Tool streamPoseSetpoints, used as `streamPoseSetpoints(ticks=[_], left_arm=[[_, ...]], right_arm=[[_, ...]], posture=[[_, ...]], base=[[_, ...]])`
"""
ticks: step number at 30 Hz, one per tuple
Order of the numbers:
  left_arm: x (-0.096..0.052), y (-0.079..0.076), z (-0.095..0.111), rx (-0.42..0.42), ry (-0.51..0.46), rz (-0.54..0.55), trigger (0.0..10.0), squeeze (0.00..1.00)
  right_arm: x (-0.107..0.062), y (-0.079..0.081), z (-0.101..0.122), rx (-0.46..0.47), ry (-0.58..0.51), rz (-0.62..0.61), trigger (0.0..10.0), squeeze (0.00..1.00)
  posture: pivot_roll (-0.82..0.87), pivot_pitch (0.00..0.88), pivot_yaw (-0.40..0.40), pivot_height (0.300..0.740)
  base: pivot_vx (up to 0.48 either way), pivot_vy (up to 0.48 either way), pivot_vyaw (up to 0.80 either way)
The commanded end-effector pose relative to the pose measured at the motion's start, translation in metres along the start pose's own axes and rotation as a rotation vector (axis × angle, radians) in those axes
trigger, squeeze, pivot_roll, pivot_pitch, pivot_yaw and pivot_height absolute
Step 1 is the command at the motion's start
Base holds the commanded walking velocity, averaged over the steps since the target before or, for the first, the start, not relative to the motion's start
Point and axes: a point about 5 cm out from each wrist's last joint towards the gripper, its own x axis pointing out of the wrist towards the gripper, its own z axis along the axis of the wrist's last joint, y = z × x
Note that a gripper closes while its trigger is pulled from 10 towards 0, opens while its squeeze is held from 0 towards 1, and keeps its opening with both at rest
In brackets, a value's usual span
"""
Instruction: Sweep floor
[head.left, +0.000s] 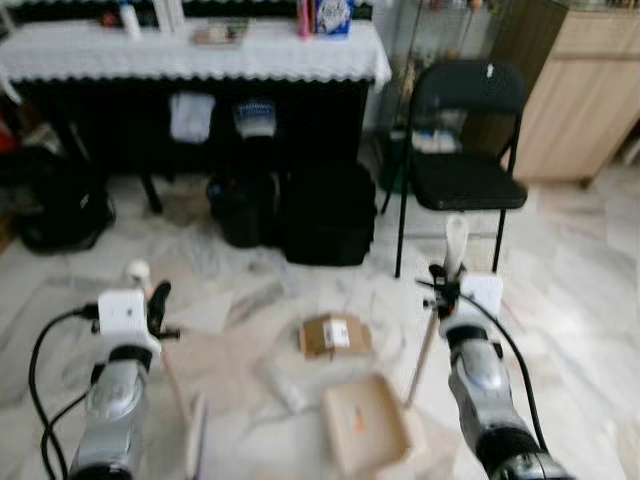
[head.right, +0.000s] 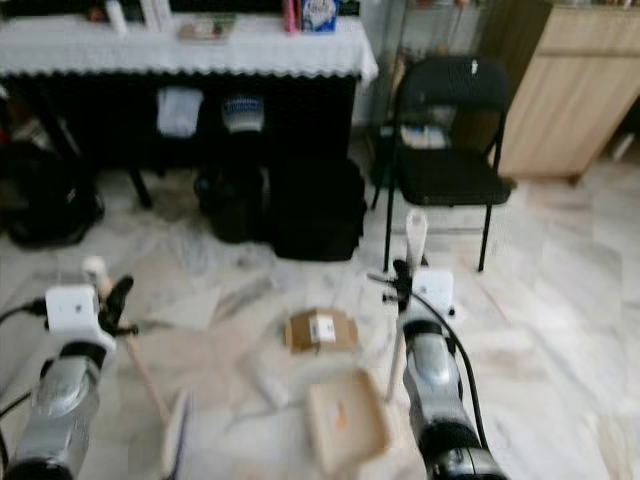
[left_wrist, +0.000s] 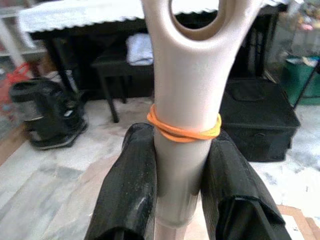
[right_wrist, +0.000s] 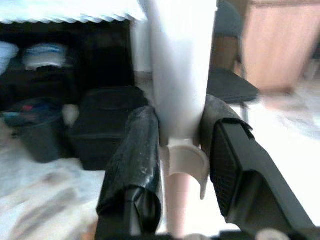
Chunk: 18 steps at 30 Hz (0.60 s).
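— Beige broom handle (left_wrist: 186, 150) w/ orange band: left gripper (left_wrist: 182, 185) clamped tight round it, 8 o'clock, brush head (head.left: 195, 435) on floor (head.left: 580, 300).
— Right gripper (right_wrist: 182, 165)?
— Closed on dustpan handle (head.left: 455, 245), 4 o'clock. Dustpan (head.left: 365, 425) at 6, just below cardboard box (head.left: 335, 335). Black chair (head.left: 465, 150) at 1.

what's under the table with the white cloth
Under the table: a black bag, a dark bin and folded cloths on a bench. Further back is too dark to tell.
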Motion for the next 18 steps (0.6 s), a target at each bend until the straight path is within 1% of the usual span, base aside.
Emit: streamPoseSetpoints(ticks=[1,6,18], left_arm=[[0.0039,0.0012,0.0096,0.0,-0.049,0.0,10.0,0.0],[0.004,0.0018,0.0098,0.001,-0.05,0.004,10.0,0.0],[0.0039,0.0032,0.0114,0.006,-0.06,0.013,10.0,0.0]], right_arm=[[0.0086,0.0032,0.0161,0.006,-0.069,0.005,10.0,0.0],[0.008,0.0029,0.0156,0.005,-0.069,0.0,10.0,0.0],[0.0065,-0.0001,0.0138,0.005,-0.066,-0.016,10.0,0.0]], posture=[[0.05,0.0,-0.001,0.74],[0.05,0.0,0.0,0.74],[0.05,0.0,0.003,0.74]], base=[[0.36,0.0,0.0],[0.359,0.0,0.0],[0.0,0.0,0.0]])
